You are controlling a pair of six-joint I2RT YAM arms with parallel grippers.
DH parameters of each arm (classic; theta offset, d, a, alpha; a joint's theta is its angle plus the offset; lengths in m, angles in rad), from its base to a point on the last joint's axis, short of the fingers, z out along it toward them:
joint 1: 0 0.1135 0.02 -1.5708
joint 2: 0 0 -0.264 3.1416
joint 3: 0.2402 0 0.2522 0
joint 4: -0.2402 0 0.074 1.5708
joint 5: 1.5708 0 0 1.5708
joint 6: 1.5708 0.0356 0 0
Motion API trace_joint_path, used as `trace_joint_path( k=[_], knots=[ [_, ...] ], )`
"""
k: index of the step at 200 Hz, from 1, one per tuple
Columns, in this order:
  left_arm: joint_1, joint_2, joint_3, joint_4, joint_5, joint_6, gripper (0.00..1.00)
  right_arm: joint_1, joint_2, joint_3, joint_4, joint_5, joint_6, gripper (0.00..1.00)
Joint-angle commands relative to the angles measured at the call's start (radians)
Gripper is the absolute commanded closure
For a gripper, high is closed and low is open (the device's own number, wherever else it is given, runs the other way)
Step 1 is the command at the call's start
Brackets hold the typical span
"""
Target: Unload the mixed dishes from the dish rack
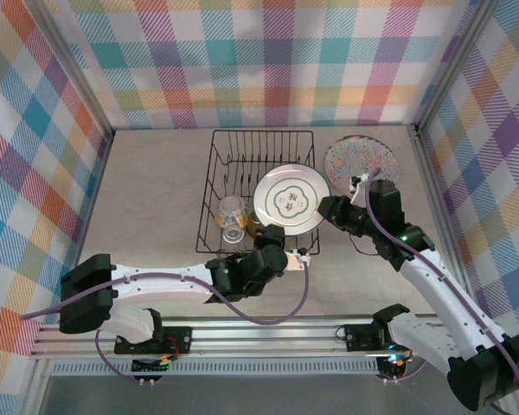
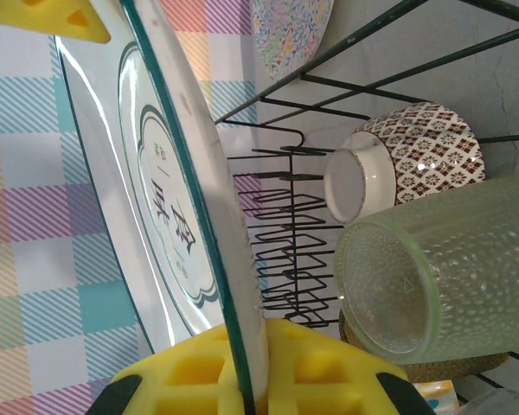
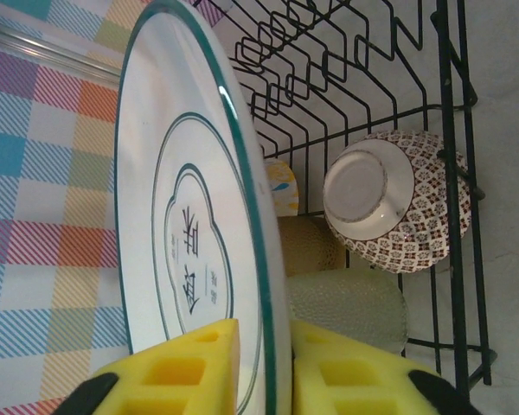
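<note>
The rectangular black wire dish rack (image 1: 264, 131), toward the surface's far edge, holds a brown-patterned bowl (image 2: 415, 156) and a pale-green dimpled cup (image 2: 441, 268); held up above its right part is a green-rimmed white round plate (image 1: 291, 200). The left claw (image 2: 251, 380) is clenched on the plate's rim. The right claw (image 3: 264, 363) straddles the rim, but I cannot tell if it grips.

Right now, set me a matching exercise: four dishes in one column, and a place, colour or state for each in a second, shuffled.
1. cream plate
2. speckled plate
3. bowl
4. bumpy cup

A. pale green
B. lying flat, right of the dish rack
C. held up above the dish rack
D. brown-and-white pattern

Pairs: 1-C, 2-B, 3-D, 4-A
</note>
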Motion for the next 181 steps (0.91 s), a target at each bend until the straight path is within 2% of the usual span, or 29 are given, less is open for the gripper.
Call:
trace_joint_path(
  k=[1,47,56,68,90,104,144,159,181],
  knots=[
    [-0.013,-0.003,-0.007,0.071,-0.036,0.006,1.00,0.008,-0.015,-0.011,0.006,0.006,0.009,0.83],
    [-0.015,-0.003,-0.007,0.080,-0.039,0.004,1.00,0.008,-0.013,-0.025,0.024,0.007,0.014,0.99],
    [-0.014,-0.005,-0.008,0.083,-0.040,0.004,0.95,0.007,-0.013,-0.028,0.034,0.007,0.014,1.00],
    [-0.014,-0.008,-0.009,0.092,-0.043,0.004,0.78,0.007,-0.014,-0.021,0.028,0.013,0.006,1.00],
    [-0.015,-0.019,-0.011,0.105,-0.042,-0.004,0.27,0.004,-0.012,0.004,0.006,0.038,-0.017,1.00],
    [-0.018,-0.028,-0.009,0.108,-0.043,-0.016,0.01,-0.008,-0.007,0.027,-0.010,0.042,-0.029,1.00],
    [-0.024,-0.072,0.051,-0.008,-0.041,-0.148,0.00,-0.100,0.026,0.079,-0.017,-0.008,-0.034,1.00],
    [-0.022,-0.122,0.111,-0.120,-0.011,-0.293,0.00,-0.162,0.037,0.093,-0.012,-0.032,-0.031,1.00],
    [-0.012,-0.214,0.205,-0.299,0.090,-0.532,0.00,-0.273,0.053,0.097,0.010,-0.067,-0.017,1.00]
  ],
)
